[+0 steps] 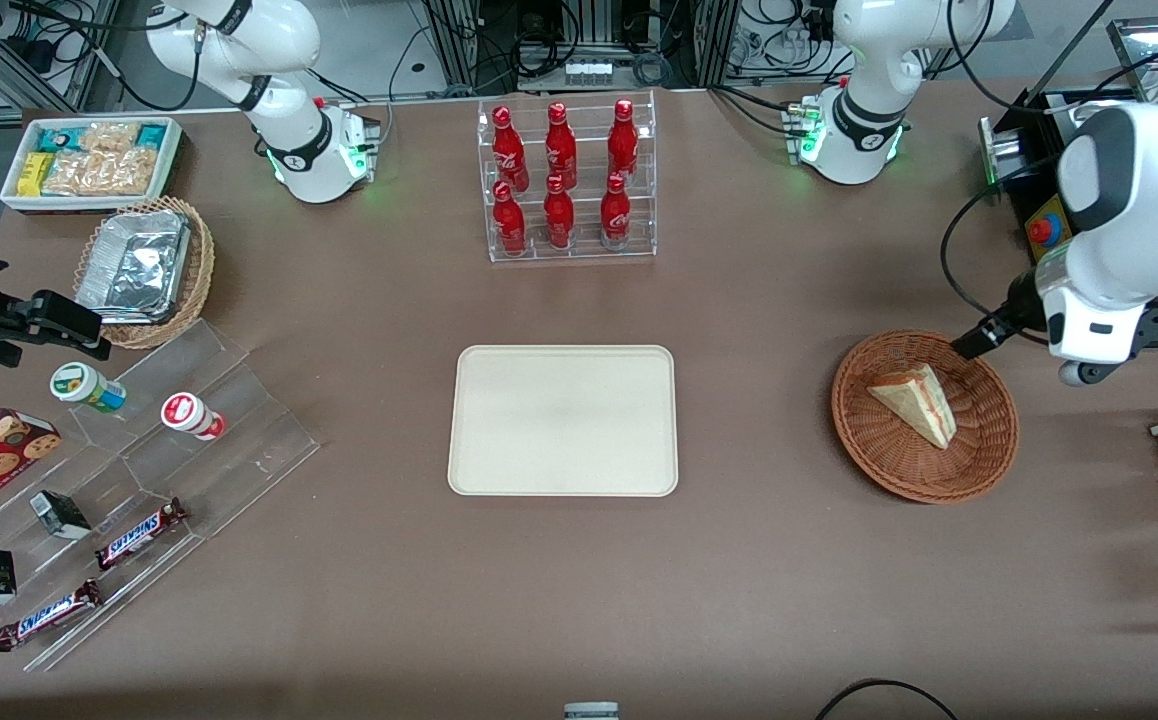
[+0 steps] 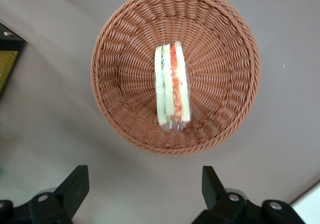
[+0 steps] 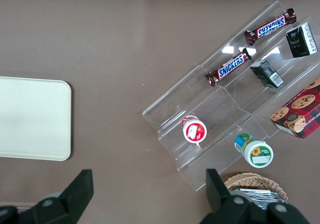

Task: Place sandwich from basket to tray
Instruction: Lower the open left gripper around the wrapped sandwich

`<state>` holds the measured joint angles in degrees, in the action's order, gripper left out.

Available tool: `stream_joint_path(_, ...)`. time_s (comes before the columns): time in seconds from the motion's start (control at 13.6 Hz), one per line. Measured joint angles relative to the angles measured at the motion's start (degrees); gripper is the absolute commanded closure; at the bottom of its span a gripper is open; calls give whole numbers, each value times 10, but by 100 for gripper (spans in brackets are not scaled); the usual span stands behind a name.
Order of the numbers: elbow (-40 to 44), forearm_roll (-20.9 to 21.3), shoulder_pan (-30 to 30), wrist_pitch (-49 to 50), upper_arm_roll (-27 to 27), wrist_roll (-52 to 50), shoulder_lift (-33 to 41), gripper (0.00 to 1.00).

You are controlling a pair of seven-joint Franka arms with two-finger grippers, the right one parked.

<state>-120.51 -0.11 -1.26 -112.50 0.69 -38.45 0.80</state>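
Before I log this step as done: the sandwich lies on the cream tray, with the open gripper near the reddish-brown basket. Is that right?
Not quite. The sandwich lies in the basket, not on the tray; the front view shows this. The rest holds: the gripper is open near the basket.

Beside the basket, the working arm's gripper is visible in the front view; in the wrist view, the frame edge crops its fingers.

table | tray | basket | bottle rack | gripper above table
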Motion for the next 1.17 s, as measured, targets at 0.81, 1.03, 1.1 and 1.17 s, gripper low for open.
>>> stream_joint_path(0.81, -77, 0, 4, -162, 2, -40, -79, 0)
stream_joint_path(1.03, -86, 0, 4, -188, 2, -42, -96, 0)
stream_joint_path(1.1, -87, 0, 4, -194, 2, -48, -102, 0)
stream_joint_path(1.17, -88, 0, 4, -204, 2, -57, -109, 0)
